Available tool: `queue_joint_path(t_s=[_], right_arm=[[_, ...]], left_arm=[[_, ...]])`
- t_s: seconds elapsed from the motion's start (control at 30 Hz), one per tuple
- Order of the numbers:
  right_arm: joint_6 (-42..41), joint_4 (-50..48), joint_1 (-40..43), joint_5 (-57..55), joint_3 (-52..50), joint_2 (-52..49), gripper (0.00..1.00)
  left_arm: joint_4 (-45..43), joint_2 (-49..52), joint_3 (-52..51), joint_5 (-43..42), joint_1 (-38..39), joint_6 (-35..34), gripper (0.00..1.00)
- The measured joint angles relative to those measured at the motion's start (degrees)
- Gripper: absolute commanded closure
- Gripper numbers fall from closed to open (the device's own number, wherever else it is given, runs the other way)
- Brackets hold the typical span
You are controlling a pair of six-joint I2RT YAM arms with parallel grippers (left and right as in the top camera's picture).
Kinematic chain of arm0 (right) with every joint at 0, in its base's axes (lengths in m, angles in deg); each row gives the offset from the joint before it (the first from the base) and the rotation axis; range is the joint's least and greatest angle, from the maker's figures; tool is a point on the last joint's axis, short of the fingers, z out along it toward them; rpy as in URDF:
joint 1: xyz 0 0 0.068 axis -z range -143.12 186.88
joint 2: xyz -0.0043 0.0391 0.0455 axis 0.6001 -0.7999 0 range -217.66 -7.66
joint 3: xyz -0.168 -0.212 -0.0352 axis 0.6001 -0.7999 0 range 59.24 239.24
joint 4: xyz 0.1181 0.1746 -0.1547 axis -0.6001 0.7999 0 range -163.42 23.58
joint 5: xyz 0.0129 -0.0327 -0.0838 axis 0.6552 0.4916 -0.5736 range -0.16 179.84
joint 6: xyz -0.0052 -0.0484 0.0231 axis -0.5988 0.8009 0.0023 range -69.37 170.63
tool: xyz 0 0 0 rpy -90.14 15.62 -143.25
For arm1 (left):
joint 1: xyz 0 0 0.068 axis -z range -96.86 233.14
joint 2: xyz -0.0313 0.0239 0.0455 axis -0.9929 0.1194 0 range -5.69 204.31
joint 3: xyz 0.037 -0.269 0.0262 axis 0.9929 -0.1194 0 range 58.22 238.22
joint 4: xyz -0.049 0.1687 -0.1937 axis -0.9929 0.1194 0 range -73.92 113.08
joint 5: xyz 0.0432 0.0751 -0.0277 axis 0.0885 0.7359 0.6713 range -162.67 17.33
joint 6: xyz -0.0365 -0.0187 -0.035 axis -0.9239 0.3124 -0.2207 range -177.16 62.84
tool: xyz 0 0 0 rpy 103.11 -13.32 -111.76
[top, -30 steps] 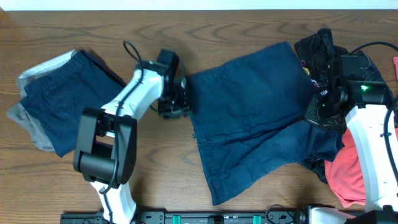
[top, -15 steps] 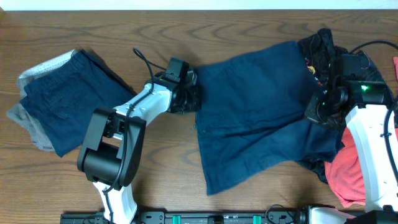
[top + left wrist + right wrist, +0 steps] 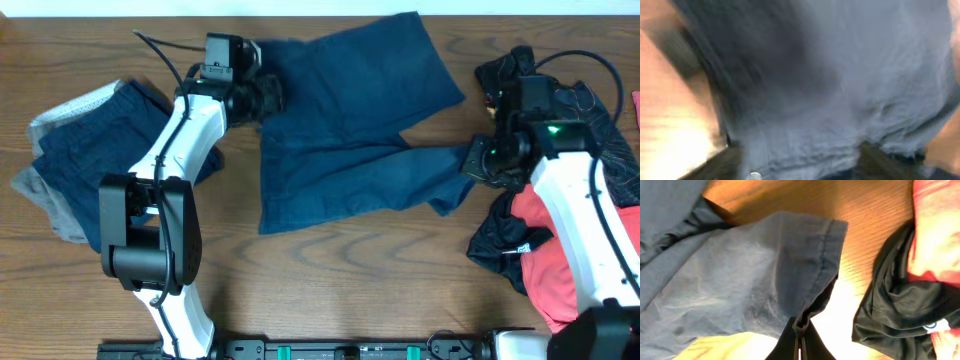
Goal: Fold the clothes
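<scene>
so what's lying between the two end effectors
The navy shorts span the stretch from left end effector to right end effector, seen in the overhead view.

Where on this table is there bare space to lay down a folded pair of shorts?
The widest bare wood lies in front of the spread navy shorts, between the left arm and the red-and-black pile. The right side is crowded.

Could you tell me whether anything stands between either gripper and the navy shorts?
Nothing visible does. The right gripper is pinched on a leg hem of the shorts, and the left gripper appears open near their upper-left edge, though its wrist view is blurred.
</scene>
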Motion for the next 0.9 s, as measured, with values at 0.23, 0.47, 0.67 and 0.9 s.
queue_joint_path(t_s=[0.23, 0.47, 0.67, 0.9], right_arm=[[-0.17, 0.37, 0.0, -0.68, 0.0, -0.37, 0.99], [-0.17, 2.38, 0.02, -1.57, 0.0, -0.39, 0.99], [-0.17, 3.63, 0.07, -2.01, 0.0, -0.39, 0.99], [-0.15, 3.78, 0.07, -2.34, 0.0, -0.39, 0.99]], left_arm=[[32.7, 0.02, -0.66, -0.37, 0.52, 0.37, 0.02], [37.4, -4.66, -3.32, 3.76, 0.55, -4.5, 0.02], [29.03, -22.99, -14.47, 9.57, 0.59, -16.74, 0.02], [10.69, -36.46, -35.91, 12.28, 1.29, -34.05, 0.0]])
